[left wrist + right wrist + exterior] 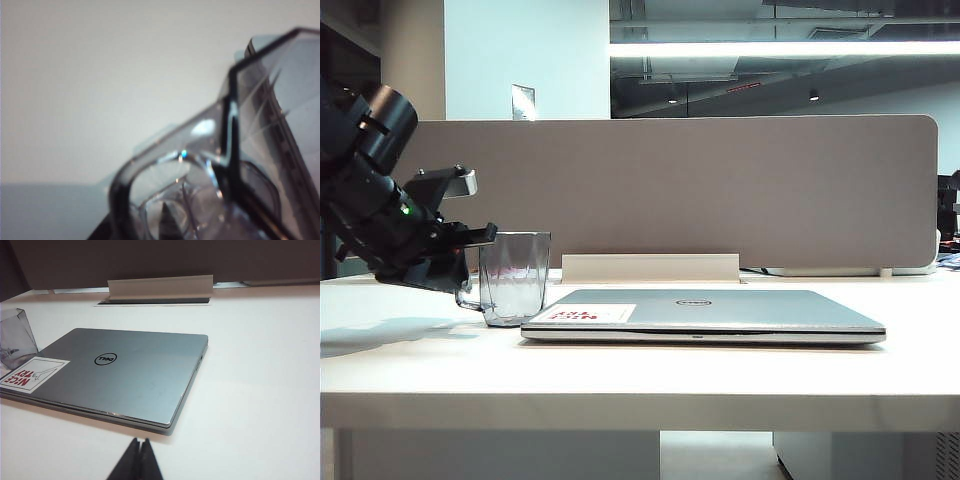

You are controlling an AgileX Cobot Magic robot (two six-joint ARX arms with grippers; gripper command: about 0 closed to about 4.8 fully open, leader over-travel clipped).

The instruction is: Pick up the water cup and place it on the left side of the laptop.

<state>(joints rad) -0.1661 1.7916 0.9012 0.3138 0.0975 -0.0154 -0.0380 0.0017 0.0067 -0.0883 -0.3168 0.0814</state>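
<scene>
White desk surface (740,370) carries all items, backed by a grey partition panel (700,190) with a pale cable-tray flap (650,267) at its foot.

Landmark: the laptop (705,312). It lies flat and closed at the centre of the desk, lid up, round logo (105,359) near the lid centre, white sticker with red print (33,374) at the lid corner nearest the water cup.

Water cup (515,277): stands upright on the desk just beside the laptop's left edge in the exterior view. Whether cup and laptop touch cannot be determined. The thin squared handle (470,296) faces away from the laptop, toward the left arm.

Left gripper (470,240): positioned on the far side of the cup from the laptop, at the cup's handle and rim height. One finger (470,234) reaches level to the cup's rim. The left wrist view shows only blurred glass at close range; the jaws are partly open, and any hold on the cup cannot be determined.

Right gripper (136,460): hovers low over the desk, in front of the laptop's near edge, well apart from the cup. Its fingertips meet with no gap and carry nothing.
</scene>
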